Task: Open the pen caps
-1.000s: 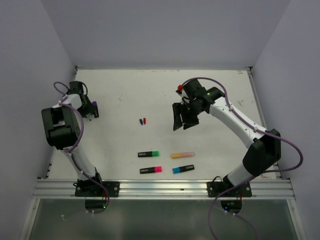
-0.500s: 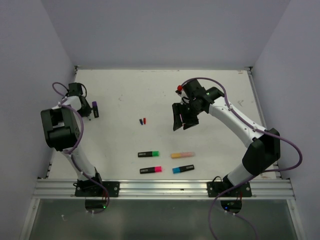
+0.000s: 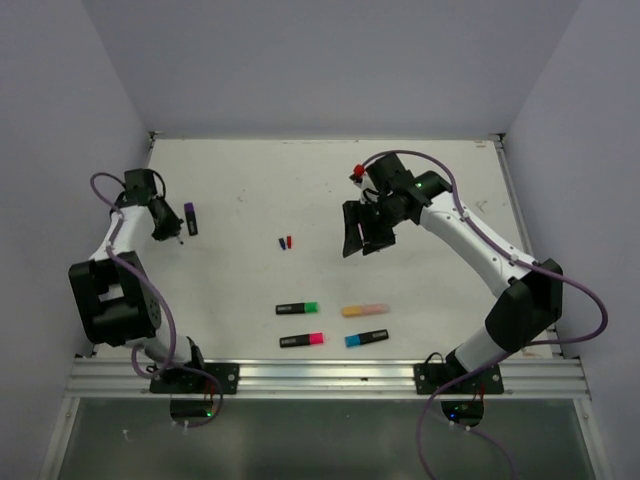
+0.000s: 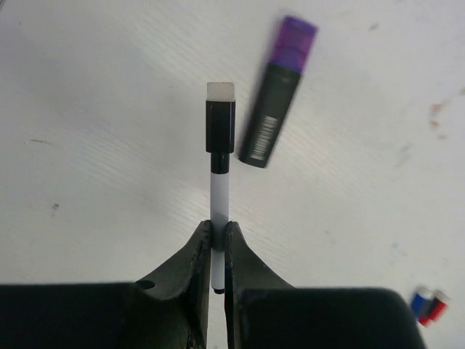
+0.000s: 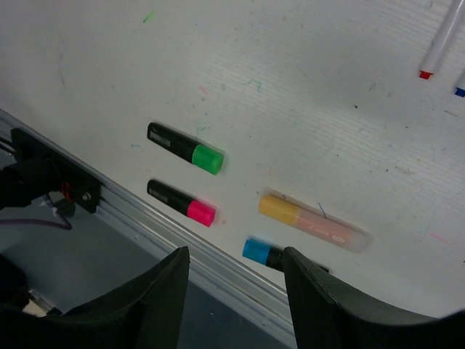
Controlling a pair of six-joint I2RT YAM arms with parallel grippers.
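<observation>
Highlighters (image 3: 297, 308) are lying five in number, all capped: four near the front edge, purple highlighter (image 4: 276, 94) far left. Left gripper (image 4: 216, 236), low beside it, is clenching one thin white pen (image 4: 219, 193), black cap (image 4: 220, 127) on. Right gripper (image 3: 363, 236) is hovering released.

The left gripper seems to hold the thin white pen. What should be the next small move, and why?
Probably lift the thin white pen a little. The left gripper is closed on its barrel, the black cap is still on, and the purple highlighter lies close beside it. The right gripper is open, empty and far off, so it needs room to take the cap.
</observation>
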